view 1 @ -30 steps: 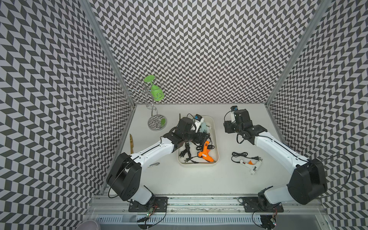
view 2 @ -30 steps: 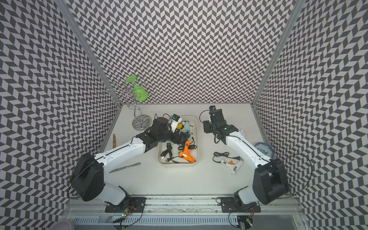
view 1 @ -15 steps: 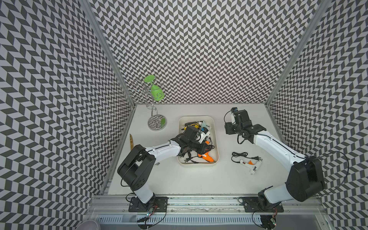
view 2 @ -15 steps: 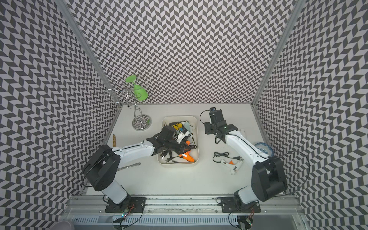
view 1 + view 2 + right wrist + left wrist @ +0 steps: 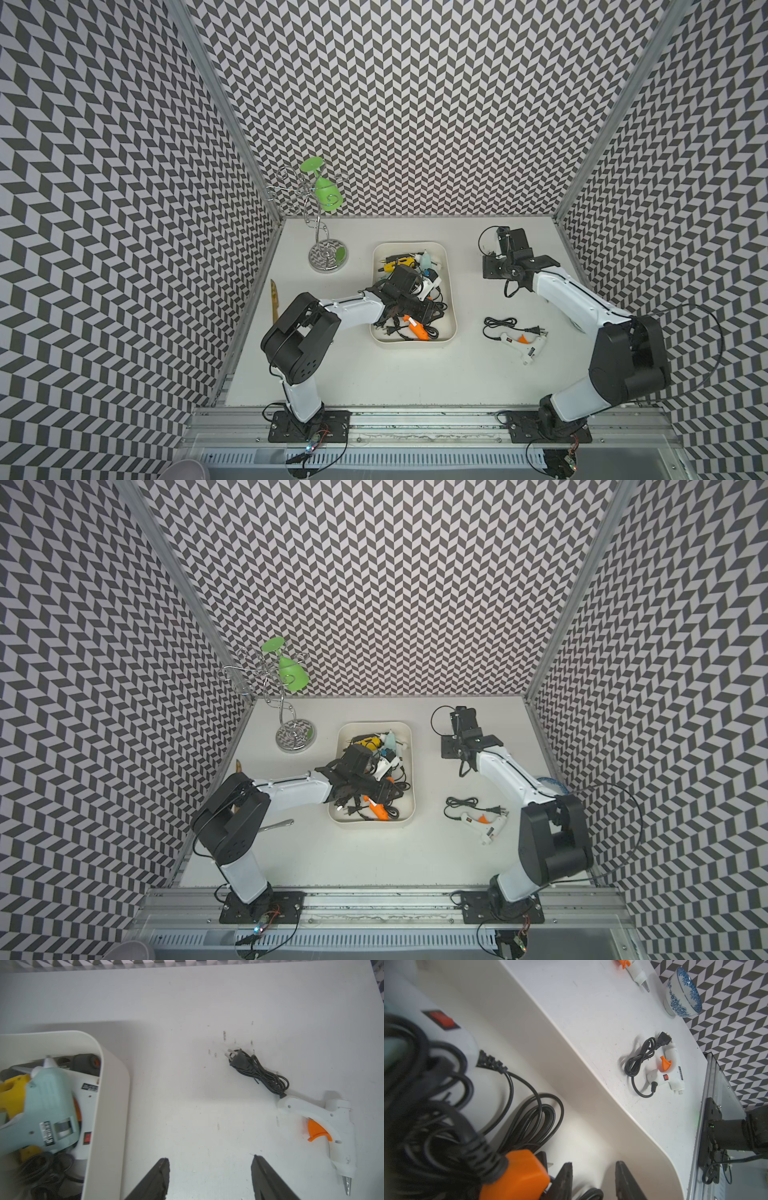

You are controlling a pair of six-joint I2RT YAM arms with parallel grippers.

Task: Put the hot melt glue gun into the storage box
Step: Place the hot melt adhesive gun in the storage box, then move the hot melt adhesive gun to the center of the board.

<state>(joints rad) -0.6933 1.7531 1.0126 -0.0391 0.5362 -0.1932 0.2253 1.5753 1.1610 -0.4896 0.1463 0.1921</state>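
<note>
A white hot melt glue gun (image 5: 525, 347) (image 5: 486, 823) (image 5: 664, 1072) (image 5: 324, 1126) with an orange trigger lies on the table with its black cord, right of the storage box (image 5: 453, 299) (image 5: 412, 779) (image 5: 571, 1059) (image 5: 112, 1095). The box holds several glue guns and tangled cords, among them an orange one (image 5: 415, 330) (image 5: 517, 1172). My left gripper (image 5: 432, 311) (image 5: 390, 796) (image 5: 594, 1164) sits low inside the box beside the orange gun. It is open, and a cord loop lies low between its fingers. My right gripper (image 5: 494, 268) (image 5: 453, 748) (image 5: 209, 1158) hangs open over bare table, right of the box's far end, with nothing in it.
A wire rack with a green glass (image 5: 322, 195) stands at the back left. A blue-patterned bowl (image 5: 683, 993) (image 5: 548, 783) sits by the right wall, with part of another white glue gun (image 5: 638, 974) near it. A wooden utensil (image 5: 274, 299) and a spoon (image 5: 276, 825) lie at the left.
My left arm has drawn back from the box's far end to its near half and sunk among the cords. The right arm has moved a little to the right and lower.
</note>
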